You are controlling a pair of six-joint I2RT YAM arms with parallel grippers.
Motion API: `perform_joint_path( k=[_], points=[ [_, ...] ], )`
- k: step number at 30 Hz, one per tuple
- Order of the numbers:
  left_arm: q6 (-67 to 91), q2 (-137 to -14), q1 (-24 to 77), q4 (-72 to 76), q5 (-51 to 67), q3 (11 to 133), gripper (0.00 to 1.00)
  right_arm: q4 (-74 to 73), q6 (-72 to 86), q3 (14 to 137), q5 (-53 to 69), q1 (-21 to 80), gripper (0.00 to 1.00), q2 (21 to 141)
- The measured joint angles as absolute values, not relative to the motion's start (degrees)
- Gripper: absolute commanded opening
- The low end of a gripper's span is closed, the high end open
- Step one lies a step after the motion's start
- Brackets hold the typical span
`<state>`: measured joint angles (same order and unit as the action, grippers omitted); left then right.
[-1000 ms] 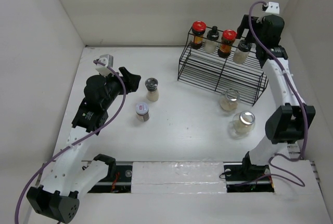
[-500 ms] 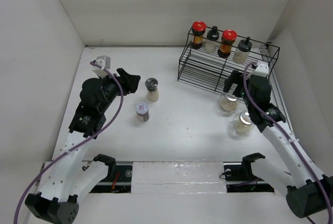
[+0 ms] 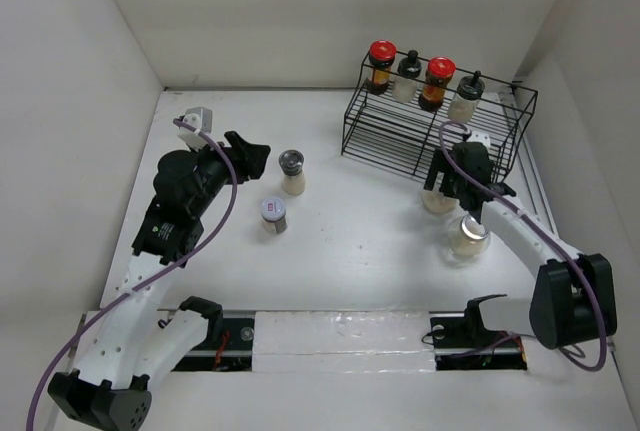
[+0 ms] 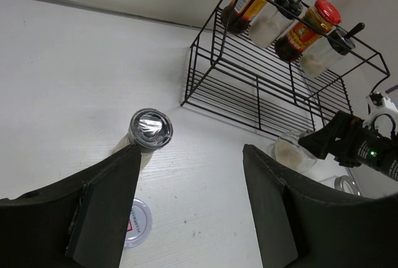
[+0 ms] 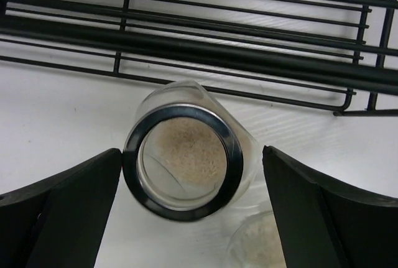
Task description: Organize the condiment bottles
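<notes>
The black wire rack (image 3: 420, 141) stands at the far right of the white tabletop (image 3: 350, 251). 4 condiment bottles stand in a row on its upper tier: from the left, a red-lidded jar (image 3: 381, 65), a black-capped bottle (image 3: 407, 77), a second red-lidded jar (image 3: 436, 83) and a second black-capped bottle (image 3: 467, 97). The other 4 are on the tabletop. Just in front of the rack sits a squat clear jar (image 5: 181, 156) with pale contents and a metal rim. The right tool (image 3: 441, 185) is over it with its jaws spread wide, 1 finger on each side of the jar. The jar is not clamped, though I cannot tell whether the fingers touch its rim. A second squat jar (image 3: 468, 235) stands close beside the first, nearer the arm bases. Well to the left, a grey-lidded shaker (image 3: 292, 171) stands upright, and a small white-lidded jar (image 3: 273, 214) stands near it, toward the front left. The left tool (image 3: 252, 155) hovers left of the shaker with its jaws apart and nothing between them. In its wrist view the shaker sits just beyond the tip of 1 finger.
</notes>
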<state>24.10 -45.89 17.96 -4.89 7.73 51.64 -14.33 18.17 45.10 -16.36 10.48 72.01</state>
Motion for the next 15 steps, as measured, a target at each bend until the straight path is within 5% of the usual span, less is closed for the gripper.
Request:
perform_joint_path(
  k=[3,8,15],
  points=[
    [24.10,-45.89,17.96,-4.89,7.75,51.64,0.63,-12.82,18.04,45.58,-16.03,10.13,0.95,74.37],
    [24.08,-46.00,17.96,-4.89,7.77,51.64,0.63,-10.96,17.54,45.89,-16.14,10.11,0.60,75.66],
    [24.10,-46.11,17.96,-4.86,7.75,51.64,0.63,-13.02,17.89,46.09,-15.73,14.61,0.51,74.56]
  ],
)
